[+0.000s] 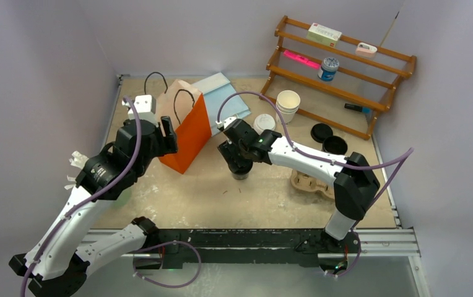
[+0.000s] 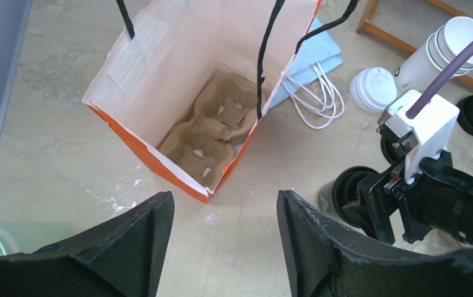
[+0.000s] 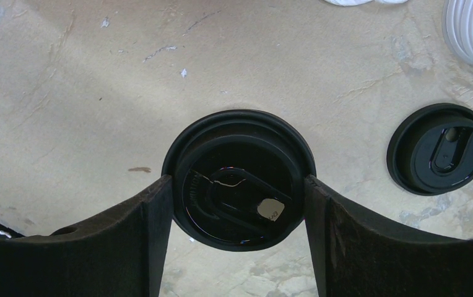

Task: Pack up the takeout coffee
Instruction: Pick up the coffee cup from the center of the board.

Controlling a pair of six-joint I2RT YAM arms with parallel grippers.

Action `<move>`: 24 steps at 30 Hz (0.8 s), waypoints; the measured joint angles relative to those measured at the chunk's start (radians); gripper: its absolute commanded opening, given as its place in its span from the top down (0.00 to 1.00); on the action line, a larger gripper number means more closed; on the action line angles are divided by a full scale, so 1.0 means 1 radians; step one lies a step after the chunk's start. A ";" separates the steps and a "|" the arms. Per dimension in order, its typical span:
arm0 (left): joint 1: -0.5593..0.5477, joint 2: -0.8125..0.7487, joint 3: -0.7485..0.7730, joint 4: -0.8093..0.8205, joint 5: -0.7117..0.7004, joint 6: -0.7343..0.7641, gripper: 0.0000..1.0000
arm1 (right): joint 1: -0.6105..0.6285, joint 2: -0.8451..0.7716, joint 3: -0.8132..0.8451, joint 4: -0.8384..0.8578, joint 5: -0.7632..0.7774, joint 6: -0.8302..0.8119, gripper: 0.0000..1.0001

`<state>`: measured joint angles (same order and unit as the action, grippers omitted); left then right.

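A black takeout coffee cup (image 1: 241, 174) with a black lid (image 3: 240, 148) stands on the table just right of the orange paper bag (image 1: 187, 133). My right gripper (image 3: 238, 185) comes down over it, and its pads rest against the lid's rim on both sides. The cup (image 2: 339, 192) also shows in the left wrist view, partly behind the right gripper. My left gripper (image 2: 225, 204) hangs open and empty by the bag's left side, above bare table. The bag (image 2: 160, 55) stands open with a brown two-cup carrier (image 2: 212, 127) on its floor.
Two loose black lids (image 1: 322, 132) (image 1: 335, 145) lie at the right, and one lid (image 3: 438, 148) shows beside the cup. Stacked white cups (image 1: 288, 102), white lids (image 1: 263, 122), a second brown carrier (image 1: 305, 182), a blue bag (image 1: 225, 93) and a wooden rack (image 1: 339, 68) stand around.
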<state>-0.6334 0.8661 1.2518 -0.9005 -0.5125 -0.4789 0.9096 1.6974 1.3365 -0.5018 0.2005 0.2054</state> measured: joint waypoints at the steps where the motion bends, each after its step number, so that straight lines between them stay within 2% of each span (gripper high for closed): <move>1: 0.000 0.004 0.007 0.000 -0.001 0.003 0.35 | 0.000 0.000 0.000 -0.001 0.000 0.000 0.36; 6: 0.000 0.057 0.077 -0.003 -0.024 0.037 0.35 | 0.000 -0.002 0.000 -0.005 0.000 0.003 0.37; 14: 0.045 0.227 0.313 -0.005 -0.075 0.137 0.41 | 0.000 -0.067 0.003 -0.043 -0.014 0.003 0.40; 18: 0.168 0.307 0.380 0.002 0.000 0.185 0.38 | 0.000 -0.152 0.011 -0.046 -0.021 0.003 0.41; 22: 0.361 0.376 0.386 0.008 0.154 0.222 0.31 | 0.000 -0.240 0.011 -0.046 -0.036 0.003 0.43; 24: 0.423 0.406 0.386 0.009 0.219 0.235 0.29 | 0.000 -0.276 0.011 -0.046 -0.037 0.005 0.44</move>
<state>-0.2104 1.2720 1.6382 -0.8917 -0.2939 -0.2436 0.9096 1.4212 1.3476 -0.5480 0.1631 0.2100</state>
